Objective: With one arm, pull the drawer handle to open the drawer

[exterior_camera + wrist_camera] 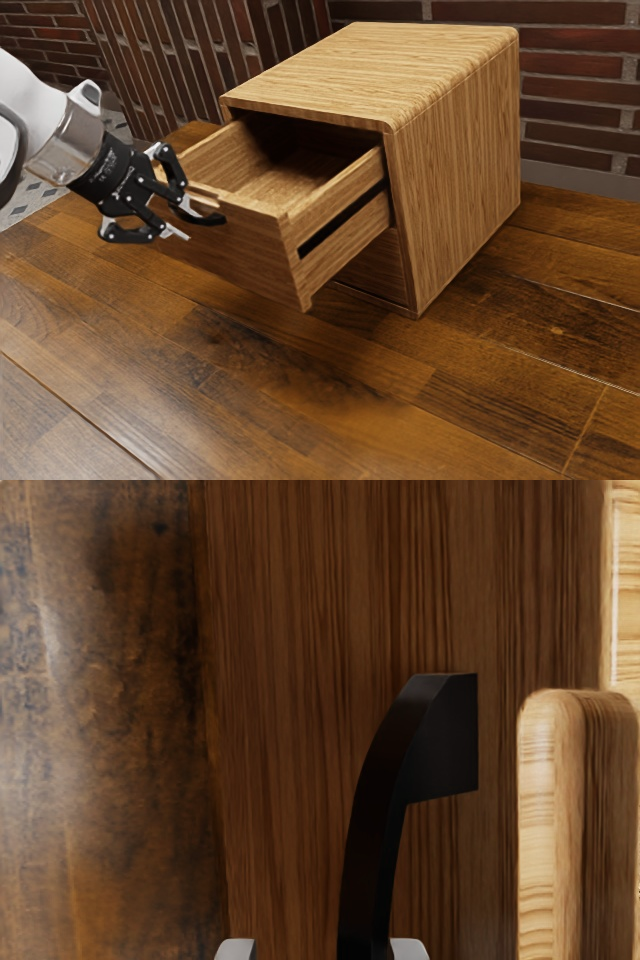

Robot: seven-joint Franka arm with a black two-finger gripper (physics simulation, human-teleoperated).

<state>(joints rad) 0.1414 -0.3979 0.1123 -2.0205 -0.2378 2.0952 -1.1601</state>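
Note:
A wooden cabinet [450,150] stands on the plank floor with its upper drawer [280,215] pulled well out toward the exterior view's left. My black gripper [198,227] is at the drawer's front face [300,680]. Its two fingers stand a little apart with nothing gripped between them. The black handle [577,820] juts out from the front just beside one black finger [410,800]. In the exterior view the handle [198,200] shows between the two fingers. The drawer's inside looks empty.
A brick wall [580,90] runs behind the cabinet. Dark wooden floor [300,400] spreads in front of and beside the drawer. A lower drawer front [375,265] sits shut under the pulled-out one.

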